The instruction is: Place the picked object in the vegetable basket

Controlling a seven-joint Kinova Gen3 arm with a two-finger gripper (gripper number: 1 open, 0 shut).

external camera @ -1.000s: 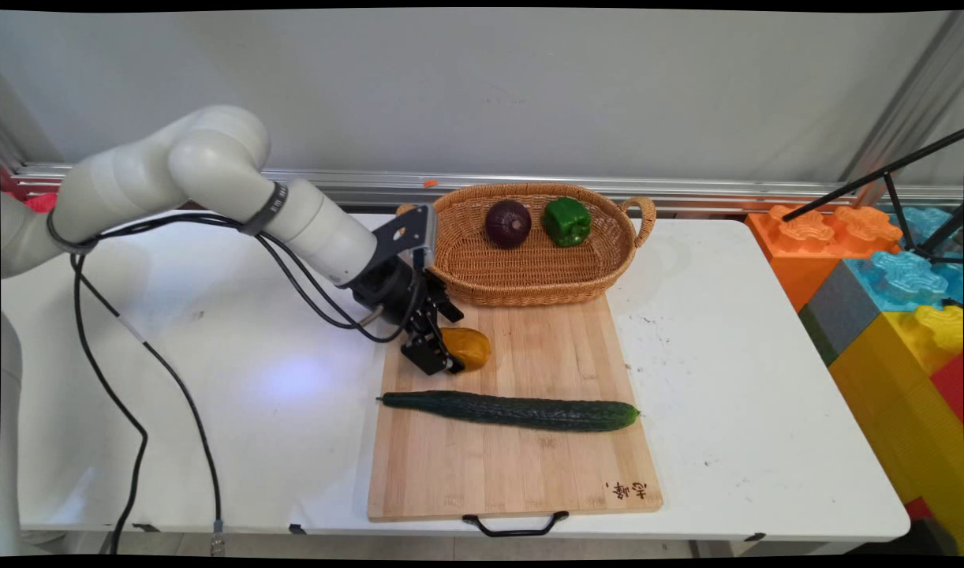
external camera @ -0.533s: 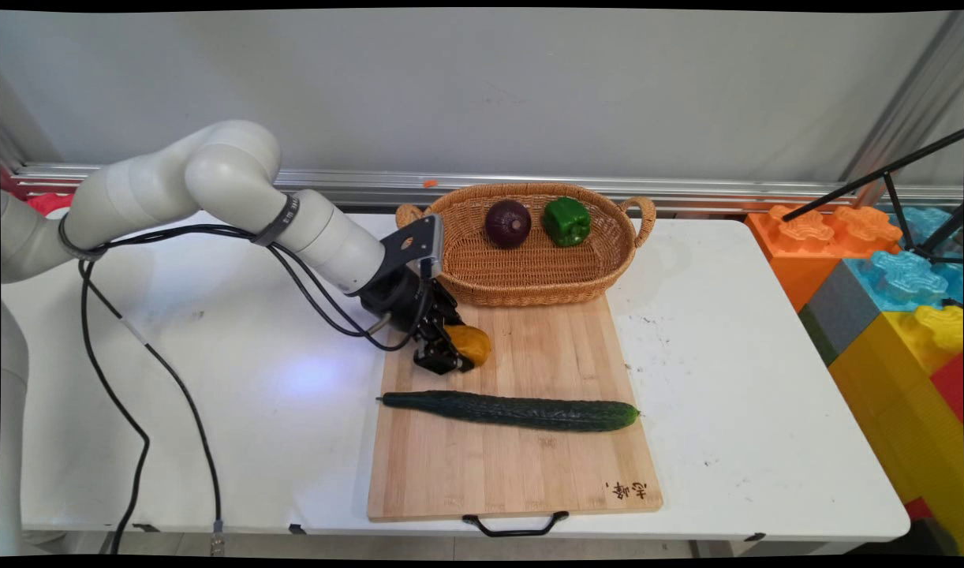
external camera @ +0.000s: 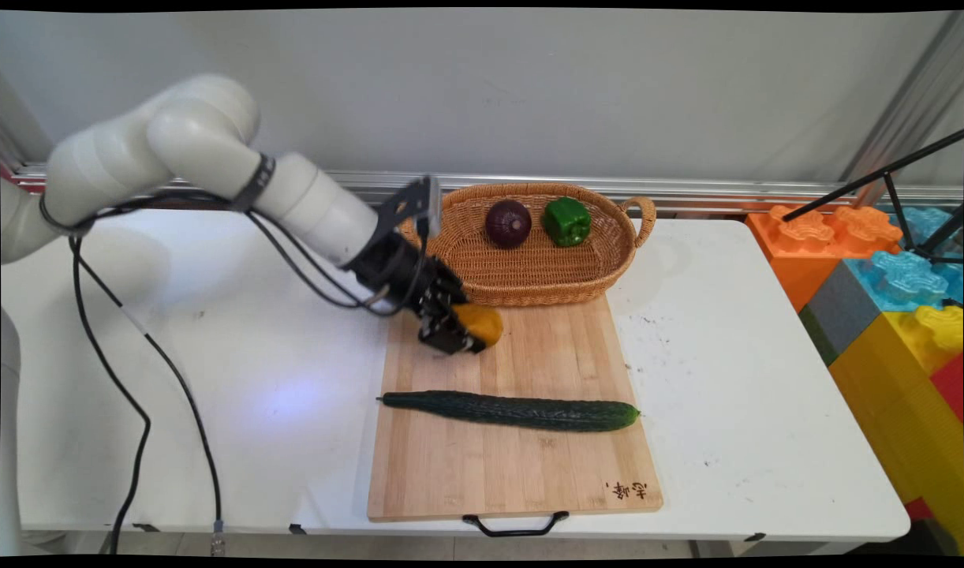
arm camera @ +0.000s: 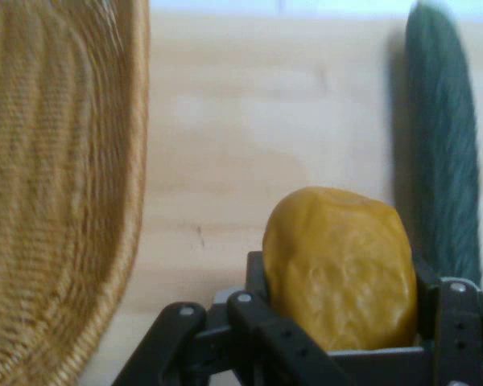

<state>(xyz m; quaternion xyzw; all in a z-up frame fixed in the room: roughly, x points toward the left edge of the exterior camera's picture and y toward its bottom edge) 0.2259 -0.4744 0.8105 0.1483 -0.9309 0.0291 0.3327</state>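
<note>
My gripper point(external camera: 460, 330) is shut on a yellow-orange potato-like lump point(external camera: 480, 323) and holds it a little above the wooden cutting board point(external camera: 521, 465), near the board's far left corner. In the hand view the lump point(arm camera: 338, 265) sits clamped between the two black fingers point(arm camera: 455, 322). Just beyond it stands the wicker basket point(external camera: 529, 276), whose woven wall point(arm camera: 56, 185) fills the left of the hand view. A long dark green cucumber point(external camera: 513, 410) lies across the board nearer the front and shows as a dark cucumber strip point(arm camera: 443, 153) at the right of the hand view.
Inside the basket lie a purple onion point(external camera: 507, 223) and a green bell pepper point(external camera: 566, 221). Large coloured foam blocks point(external camera: 892, 300) and a black tripod leg point(external camera: 868, 181) stand at the right. Black cables point(external camera: 135, 371) hang from the arm over the table's left part.
The gripper closed on the yellow-orange lump, then lifted it off the board and carried it slightly up and right, toward the basket. The arm's elbow rose.
</note>
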